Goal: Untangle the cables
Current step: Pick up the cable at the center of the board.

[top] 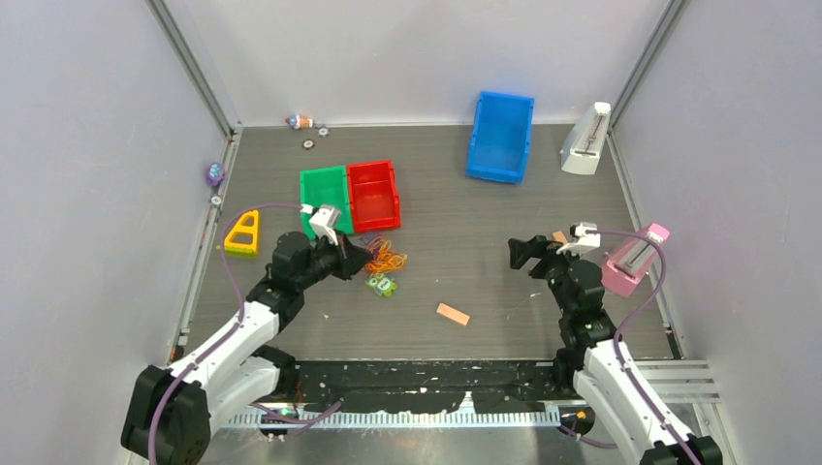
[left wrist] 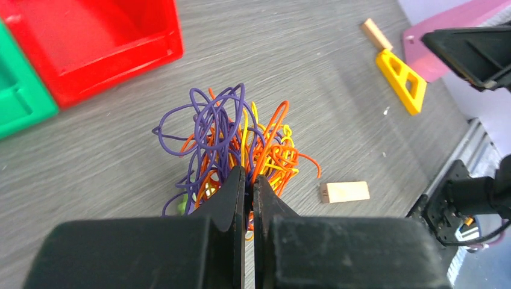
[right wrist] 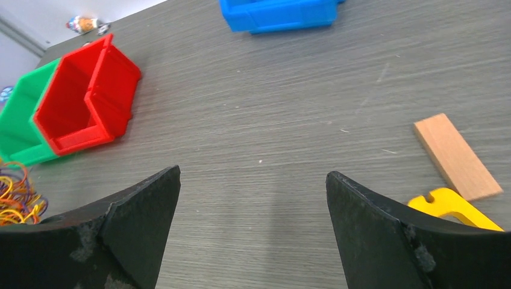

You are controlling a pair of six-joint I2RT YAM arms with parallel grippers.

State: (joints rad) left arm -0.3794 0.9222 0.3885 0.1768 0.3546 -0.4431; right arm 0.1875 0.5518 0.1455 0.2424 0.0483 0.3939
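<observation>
Left gripper point(left wrist: 249, 176): jaws together, pinching strands at the heap's near edge.
Cables point(left wrist: 236, 141): one tangled heap just ahead of these jaws, near the red bin point(left wrist: 90, 42).
Right gripper point(right wrist: 253, 176): jaws wide apart, empty; we judge it well apart from the heap.

Left pincer point(left wrist: 249, 176): two matte black fingers, wedge-shaped, scuffed grey along the edges.
Right pincer point(right wrist: 253, 174): the same black fingers, broad and tapering, with pale wear marks (thickest at the creases near the base).
Left arm point(top: 233, 339): black joints just behind the pincer, white shells further back, black base block.
Right arm point(top: 606, 363): same black-and-white build.
Left lead point(top: 233, 281): thick, mauve, looping from behind the pincer.
Right lead point(top: 662, 271): likewise mauve.
Left camera point(top: 325, 218): small white box behind the pincer.
Right camera point(top: 584, 232): same white box.
</observation>
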